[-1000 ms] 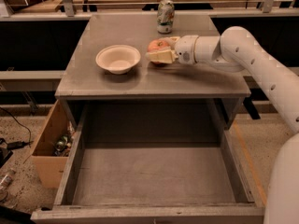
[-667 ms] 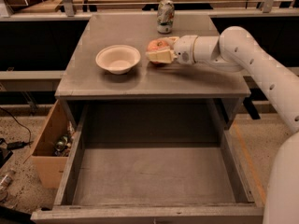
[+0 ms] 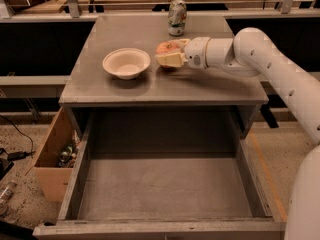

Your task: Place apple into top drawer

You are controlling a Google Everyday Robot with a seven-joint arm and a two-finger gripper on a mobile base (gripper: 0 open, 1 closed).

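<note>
Red-orange apple sits at the middle of the grey counter, right of a white bowl. The gripper reaches in from the right, jaws closed on the apple. The top drawer stands open on the near side. A loose hold could drop the apple short of the drawer, or a swing could clip the soda can just beyond. The far jaw is partly hidden, and whether the apple has left the counter is unclear.
</note>
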